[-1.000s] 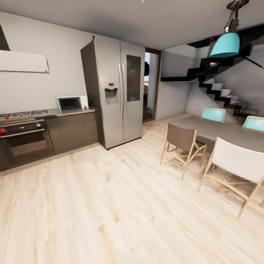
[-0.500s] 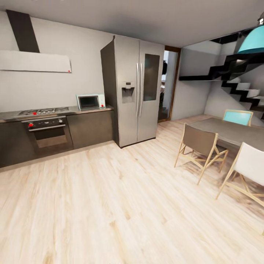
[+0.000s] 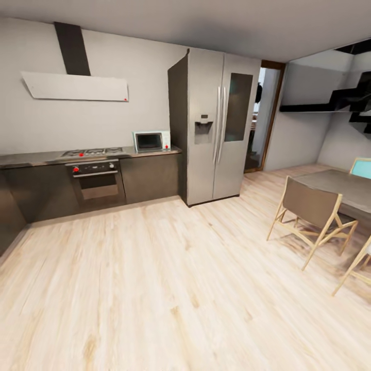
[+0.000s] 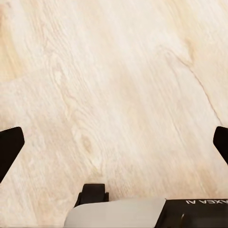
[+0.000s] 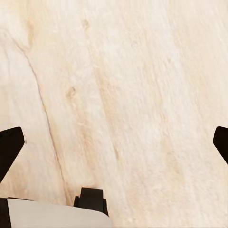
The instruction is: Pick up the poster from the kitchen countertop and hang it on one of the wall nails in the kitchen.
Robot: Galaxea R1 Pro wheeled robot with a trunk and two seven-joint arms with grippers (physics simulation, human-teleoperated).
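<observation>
Head view: a kitchen seen across a pale wooden floor. The kitchen countertop runs along the left of the frame at mid-height, over dark cabinet fronts, and turns toward the camera at the far left edge. On it lie a gas hob and, to the right, a small microwave; an oven sits below the hob, and a white extractor hood hangs on the grey wall in the upper left. A steel double-door refrigerator stands at centre right, with a doorway just beyond it. A dining table and folding chairs occupy the right edge.

The poster does not appear on the visible stretch of counter, and no nail can be made out on the wall at this range.

Wrist views: the left gripper and the right gripper each point down at bare floorboards, dark fingertips at opposite frame edges, spread wide and holding nothing.

Handling judgement: a framed poster is probably light, stiff and flat, with a smooth, possibly glazed face that would slip and may crack. Lying flat, it offers little to pinch; taking it by a frame edge, near the middle of a long side, should limit swing.
</observation>
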